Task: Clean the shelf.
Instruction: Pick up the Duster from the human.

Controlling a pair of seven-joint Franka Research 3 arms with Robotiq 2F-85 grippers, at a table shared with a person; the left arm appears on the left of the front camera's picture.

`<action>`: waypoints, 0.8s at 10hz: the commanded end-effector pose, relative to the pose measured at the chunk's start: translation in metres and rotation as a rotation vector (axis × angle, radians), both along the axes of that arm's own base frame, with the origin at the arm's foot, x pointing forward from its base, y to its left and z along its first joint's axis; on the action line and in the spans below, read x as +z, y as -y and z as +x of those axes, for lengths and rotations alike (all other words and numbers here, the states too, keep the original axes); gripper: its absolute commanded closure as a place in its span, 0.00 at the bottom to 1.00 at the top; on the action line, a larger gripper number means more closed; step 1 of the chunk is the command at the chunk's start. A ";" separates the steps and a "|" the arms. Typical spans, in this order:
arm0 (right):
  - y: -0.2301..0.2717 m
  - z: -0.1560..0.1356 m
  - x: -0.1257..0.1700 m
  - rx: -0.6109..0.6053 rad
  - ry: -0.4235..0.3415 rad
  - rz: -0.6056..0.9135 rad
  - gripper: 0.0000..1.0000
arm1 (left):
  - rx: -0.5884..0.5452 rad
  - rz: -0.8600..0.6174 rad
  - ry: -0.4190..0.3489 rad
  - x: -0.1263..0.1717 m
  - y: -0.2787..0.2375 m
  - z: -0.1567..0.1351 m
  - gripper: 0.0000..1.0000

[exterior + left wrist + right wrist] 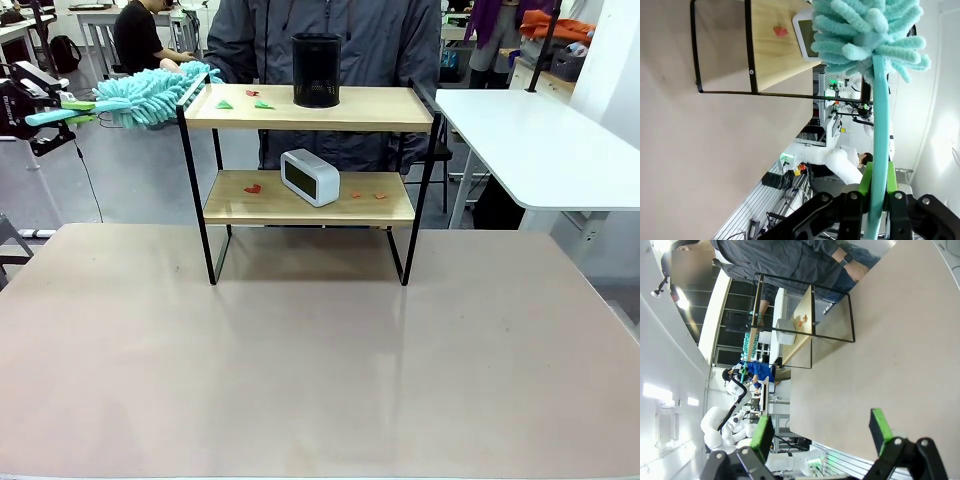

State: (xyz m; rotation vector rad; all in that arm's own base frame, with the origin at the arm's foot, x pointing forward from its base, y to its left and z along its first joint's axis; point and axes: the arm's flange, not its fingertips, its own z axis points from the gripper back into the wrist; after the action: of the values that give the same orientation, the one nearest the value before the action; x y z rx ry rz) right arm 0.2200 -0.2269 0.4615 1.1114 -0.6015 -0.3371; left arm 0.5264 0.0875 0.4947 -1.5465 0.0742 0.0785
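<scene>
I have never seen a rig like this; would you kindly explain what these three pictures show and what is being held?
It is a two-armed robot at a table. The front view looks across at a person standing behind a small two-tier shelf. The other two come from cameras on each wrist. The shelf carries a black mesh cup, a white clock and small coloured scraps. The left end effector is shut on a teal duster; the right end effector is open, holding nothing.
</scene>
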 end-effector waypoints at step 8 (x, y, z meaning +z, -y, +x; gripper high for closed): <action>0.001 0.003 0.003 0.004 0.031 -0.005 0.00 | -0.079 0.157 0.244 0.058 -0.038 -0.072 1.00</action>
State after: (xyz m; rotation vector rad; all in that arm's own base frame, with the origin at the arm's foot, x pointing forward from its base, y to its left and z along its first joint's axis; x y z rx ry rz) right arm 0.2202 -0.2268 0.4614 1.1108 -0.6012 -0.3365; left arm 0.4882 0.1152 0.5361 -1.4457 -0.0087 -0.0580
